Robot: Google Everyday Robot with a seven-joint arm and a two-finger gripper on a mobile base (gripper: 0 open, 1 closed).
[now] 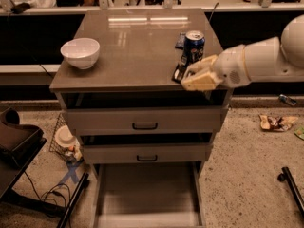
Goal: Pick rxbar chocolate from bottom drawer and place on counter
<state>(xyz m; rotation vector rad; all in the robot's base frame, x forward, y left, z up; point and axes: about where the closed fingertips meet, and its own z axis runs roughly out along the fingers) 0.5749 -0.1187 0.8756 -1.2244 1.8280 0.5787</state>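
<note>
My gripper [188, 75] comes in from the right on a white arm and hangs over the right front edge of the counter [133, 51]. It is shut on the rxbar chocolate [178, 73], a small black bar that sticks out of the fingers just above the counter surface, in front of the soda can. The bottom drawer [147, 194] is pulled open below, and its floor is bare.
A blue soda can [194, 45] stands just behind the gripper, with a dark flat packet [180, 40] beside it. A white bowl [80, 52] sits at the counter's left. Two upper drawers [145, 122] have black handles. Clutter and cables lie on the floor at left.
</note>
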